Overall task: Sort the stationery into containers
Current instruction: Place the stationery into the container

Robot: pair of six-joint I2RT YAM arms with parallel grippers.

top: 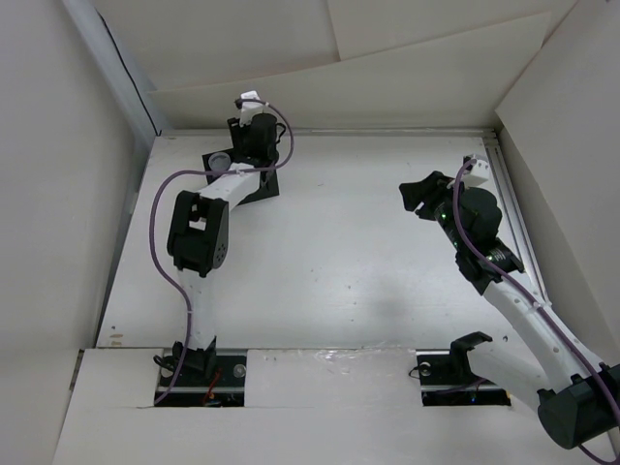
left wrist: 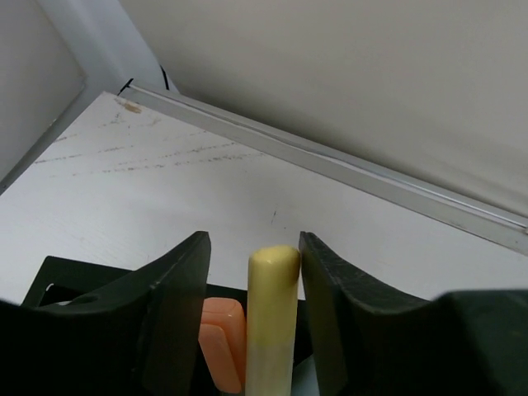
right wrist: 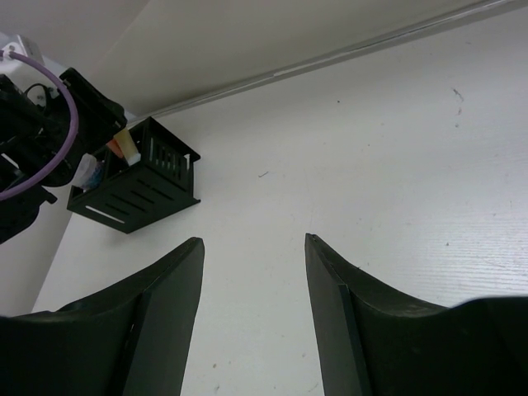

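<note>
We see left fingers parted around yellow marker (upright in black organizer); right fingers open, empty.

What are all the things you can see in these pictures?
organizer box: one, black, far left part of the table
yellow marker: one, pale yellow, upright over the box
orange marker: one, orange, standing in the box beside the yellow one
light blue piece: one, in the box, too small to identify
round cup piece: one, greyish, at the box's left end seen from above
table: one, white
left end effector: one, black, open around the yellow marker
right end effector: one, black, open and empty above the table, right side
</note>
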